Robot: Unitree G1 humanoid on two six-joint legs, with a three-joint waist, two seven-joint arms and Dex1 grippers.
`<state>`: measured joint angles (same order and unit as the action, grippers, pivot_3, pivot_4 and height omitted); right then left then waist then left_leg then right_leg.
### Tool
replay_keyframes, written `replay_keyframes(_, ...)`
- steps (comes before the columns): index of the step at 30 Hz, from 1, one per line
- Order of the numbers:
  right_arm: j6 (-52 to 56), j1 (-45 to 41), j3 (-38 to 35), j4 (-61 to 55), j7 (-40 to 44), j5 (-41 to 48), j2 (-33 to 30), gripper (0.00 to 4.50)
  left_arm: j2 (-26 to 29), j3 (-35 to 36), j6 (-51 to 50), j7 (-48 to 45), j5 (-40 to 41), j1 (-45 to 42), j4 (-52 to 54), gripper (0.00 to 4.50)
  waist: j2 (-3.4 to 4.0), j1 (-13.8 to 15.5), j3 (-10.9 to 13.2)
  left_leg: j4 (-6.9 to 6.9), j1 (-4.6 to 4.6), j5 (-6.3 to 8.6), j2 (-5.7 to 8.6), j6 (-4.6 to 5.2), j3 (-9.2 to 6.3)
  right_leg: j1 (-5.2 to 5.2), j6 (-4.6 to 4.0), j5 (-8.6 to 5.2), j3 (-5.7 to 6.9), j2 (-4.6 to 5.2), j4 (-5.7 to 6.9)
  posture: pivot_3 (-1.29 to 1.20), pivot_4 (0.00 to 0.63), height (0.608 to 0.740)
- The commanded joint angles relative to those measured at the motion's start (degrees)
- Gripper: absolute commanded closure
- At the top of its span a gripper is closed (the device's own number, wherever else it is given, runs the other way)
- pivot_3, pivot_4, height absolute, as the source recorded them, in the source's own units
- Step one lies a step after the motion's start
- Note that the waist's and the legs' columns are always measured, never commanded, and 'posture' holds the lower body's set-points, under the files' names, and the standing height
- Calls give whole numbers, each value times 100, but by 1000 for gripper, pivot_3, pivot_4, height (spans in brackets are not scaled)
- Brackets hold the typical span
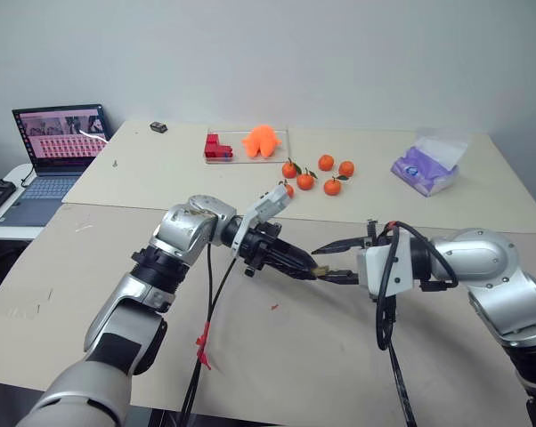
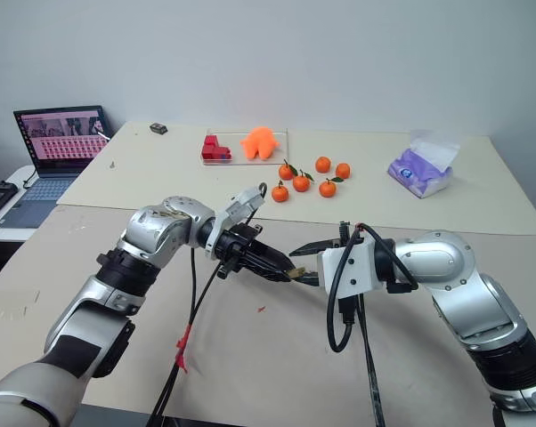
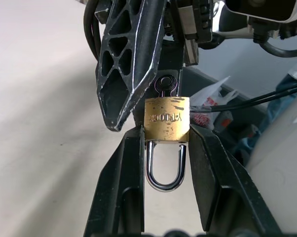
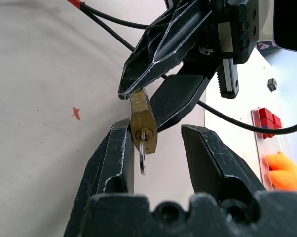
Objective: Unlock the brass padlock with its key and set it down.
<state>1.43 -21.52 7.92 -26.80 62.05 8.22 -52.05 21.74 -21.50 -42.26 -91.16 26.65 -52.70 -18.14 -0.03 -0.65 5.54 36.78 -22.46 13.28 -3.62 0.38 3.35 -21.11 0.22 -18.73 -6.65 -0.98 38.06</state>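
The brass padlock (image 3: 167, 117) is pinched by its sides between the two fingers of my left gripper (image 3: 167, 131), which is shut on it. Its silver shackle (image 3: 164, 170) points back toward the wrist and has one leg out of the body. The key (image 4: 142, 161) sticks out of the keyhole in the padlock's (image 4: 141, 117) end face. My right gripper (image 4: 156, 129) faces the left one over the middle of the table. It stands open, its fingers (image 4: 114, 158) either side of the key, with a clear gap on one side. From the head views the padlock (image 1: 320, 266) sits between both grippers.
Several tangerines (image 1: 317, 173) lie behind the grippers. A clear tray (image 1: 246, 145) with red blocks and an orange toy stands farther back, and a purple tissue pack (image 1: 426, 169) at the back right. A laptop (image 1: 59, 142) sits at the far left. Black cables (image 1: 210, 311) hang from both arms.
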Motion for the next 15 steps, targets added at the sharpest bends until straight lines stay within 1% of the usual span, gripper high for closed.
replay_keyframes(1, 105, -44, -526, -255, -124, 195, -84, 2648, 14, -78, 288, -134, 53, -382, -573, 3675, -2, 0, 2, 0, 0, 0, 0, 0, 0, 0, 0, 0, 0, -1, 0, 0, 150, 673)
replay_keyframes(7, 377, -142, -640, -492, -159, 353, -57, 2648, -26, -239, 575, -134, 108, -536, -1061, 3675, -6, -11, 4, -3, 2, 1, -4, 2, 1, -1, 0, 0, -2, -6, -1, 0, 150, 673)
replay_keyframes(15, 540, -72, -591, -682, -213, 366, -25, 2648, -119, -225, 593, -134, 126, -569, -1124, 3675, -2, 1, 1, -2, -3, 1, -2, 2, 1, -1, 0, 0, -1, -3, -3, 0, 150, 673)
